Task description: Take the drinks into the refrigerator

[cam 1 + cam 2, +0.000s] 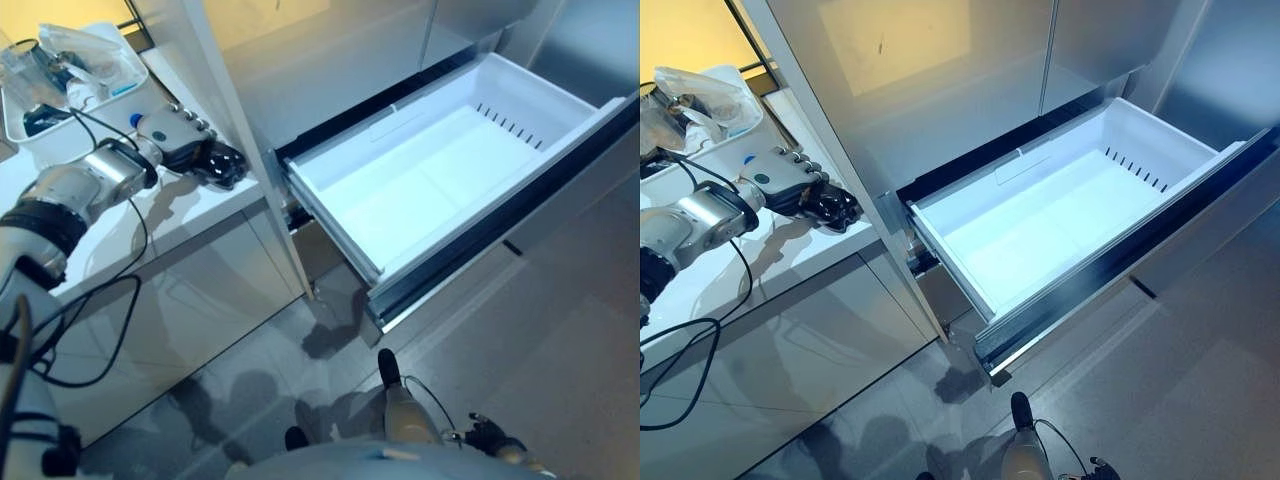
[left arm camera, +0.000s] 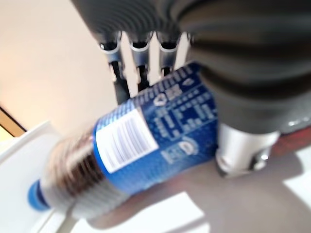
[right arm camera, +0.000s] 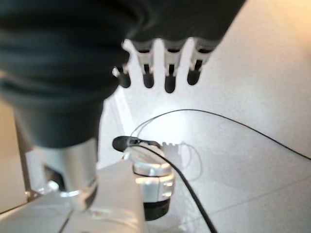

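A cola bottle [image 2: 146, 145] with a blue label and a blue cap lies across the palm of my left hand [image 2: 141, 63], whose fingers and thumb are curled round it. In the eye views that left hand [image 1: 185, 145] is over the right end of the white counter [image 1: 190, 225], close to the refrigerator's side panel. The refrigerator's white bottom drawer [image 1: 350, 245] stands pulled out with nothing in it. My right hand [image 3: 165, 73] hangs low above the floor with relaxed fingers that hold nothing; it also shows as my right hand [image 1: 495, 435] at the bottom edge.
A white bin [image 1: 35, 130] with plastic bags and small items sits at the back left of the counter. The refrigerator's upper doors [image 1: 970, 60] are closed. Grey tiled floor [image 1: 560, 340] spreads in front of the drawer.
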Motion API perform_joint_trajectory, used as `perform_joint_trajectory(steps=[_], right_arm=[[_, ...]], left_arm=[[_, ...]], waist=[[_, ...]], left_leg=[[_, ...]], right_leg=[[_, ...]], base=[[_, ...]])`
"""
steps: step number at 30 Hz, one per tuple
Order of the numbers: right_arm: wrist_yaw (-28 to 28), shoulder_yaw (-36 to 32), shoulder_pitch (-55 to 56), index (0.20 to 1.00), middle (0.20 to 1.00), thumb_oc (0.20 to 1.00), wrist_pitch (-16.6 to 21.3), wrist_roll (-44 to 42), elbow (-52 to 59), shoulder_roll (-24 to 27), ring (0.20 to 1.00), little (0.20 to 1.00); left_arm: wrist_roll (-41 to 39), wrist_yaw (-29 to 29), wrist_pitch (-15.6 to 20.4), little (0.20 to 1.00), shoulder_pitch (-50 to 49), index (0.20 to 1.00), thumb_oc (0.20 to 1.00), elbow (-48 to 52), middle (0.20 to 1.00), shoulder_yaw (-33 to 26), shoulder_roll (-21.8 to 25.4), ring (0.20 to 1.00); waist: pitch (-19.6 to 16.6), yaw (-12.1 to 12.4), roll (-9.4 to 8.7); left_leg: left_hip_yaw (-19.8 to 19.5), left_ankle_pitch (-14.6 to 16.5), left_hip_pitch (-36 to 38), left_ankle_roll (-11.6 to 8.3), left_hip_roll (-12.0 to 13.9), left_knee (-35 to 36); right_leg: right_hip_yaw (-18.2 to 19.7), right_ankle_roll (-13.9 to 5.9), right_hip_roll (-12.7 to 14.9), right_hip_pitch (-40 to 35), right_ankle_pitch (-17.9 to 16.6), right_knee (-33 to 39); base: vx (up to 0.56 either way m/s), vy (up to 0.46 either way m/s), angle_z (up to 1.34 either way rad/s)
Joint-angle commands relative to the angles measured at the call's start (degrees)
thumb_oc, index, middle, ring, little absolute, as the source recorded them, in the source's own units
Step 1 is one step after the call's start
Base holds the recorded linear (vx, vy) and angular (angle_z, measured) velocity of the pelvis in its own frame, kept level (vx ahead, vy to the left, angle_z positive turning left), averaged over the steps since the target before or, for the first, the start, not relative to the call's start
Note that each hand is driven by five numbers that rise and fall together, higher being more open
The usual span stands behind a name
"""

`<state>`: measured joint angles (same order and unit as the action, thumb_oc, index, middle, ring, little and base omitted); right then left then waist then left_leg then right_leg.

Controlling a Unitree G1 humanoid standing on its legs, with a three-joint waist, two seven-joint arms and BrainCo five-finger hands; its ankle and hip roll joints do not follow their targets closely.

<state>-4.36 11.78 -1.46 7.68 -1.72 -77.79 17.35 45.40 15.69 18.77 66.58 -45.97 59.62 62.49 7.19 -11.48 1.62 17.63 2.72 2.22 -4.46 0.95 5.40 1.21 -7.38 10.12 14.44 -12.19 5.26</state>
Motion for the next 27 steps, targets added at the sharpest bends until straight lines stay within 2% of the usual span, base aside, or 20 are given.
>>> perform_joint_trajectory(steps=[1, 12, 22, 27], right_arm=[[-0.9, -0.8, -5.5, 1.000, 1.000, 1.000, 1.2, -1.5, -0.6, 1.9, 1.000, 1.000], [-1.8, 1.3, -5.4, 1.000, 1.000, 1.000, 2.5, -0.9, 3.8, 0.7, 1.000, 1.000], [-2.5, 1.3, -4.7, 1.000, 1.000, 1.000, 2.8, -1.1, 5.2, -0.2, 1.000, 1.000], [-2.1, 0.6, -3.4, 1.000, 1.000, 1.000, 2.8, -1.7, 5.0, -1.6, 1.000, 1.000]], left_arm=[[-0.6, -3.9, -1.3, 0.200, 2.2, 0.200, 0.200, -4.0, 0.200, -0.6, -1.3, 0.200], [-2.3, -2.1, -2.0, 0.200, -0.8, 0.200, 0.200, -4.9, 0.200, -5.2, -2.3, 0.200], [-5.2, -2.1, -2.0, 0.200, -2.9, 0.200, 0.200, -1.0, 0.200, -9.0, -2.6, 0.200], [-25.9, -2.3, -2.0, 0.200, -11.5, 0.200, 0.200, -1.9, 0.200, -28.2, -6.7, 0.200]], waist=[[5.5, -1.8, 2.06], [5.1, -1.2, 1.49], [5.0, -0.7, 1.16], [5.5, -0.3, 0.98]], left_leg=[[-4.1, 0.3, -4.3, 4.04, -1.9, -1.5], [-5.1, 0.3, -3.9, 3.67, -1.6, -1.1], [-5.8, -0.3, -4.2, 3.15, -1.3, -0.6], [-6.2, -0.8, -4.2, 3.01, -1.3, -0.4]], right_leg=[[-3.3, -2.37, -1.6, -4.8, 4.4, -1.8], [-4.5, -2.11, -1.8, -5.6, 5.0, -1.3], [-5.3, -1.87, -2.1, -5.7, 5.0, -1.0], [-5.8, -1.34, -2.2, -5.9, 5.0, -1.0]], base=[[0.00, 0.000, 0.00], [0.00, -0.002, 0.01], [0.00, -0.010, 0.00], [-0.03, -0.018, 0.00]])
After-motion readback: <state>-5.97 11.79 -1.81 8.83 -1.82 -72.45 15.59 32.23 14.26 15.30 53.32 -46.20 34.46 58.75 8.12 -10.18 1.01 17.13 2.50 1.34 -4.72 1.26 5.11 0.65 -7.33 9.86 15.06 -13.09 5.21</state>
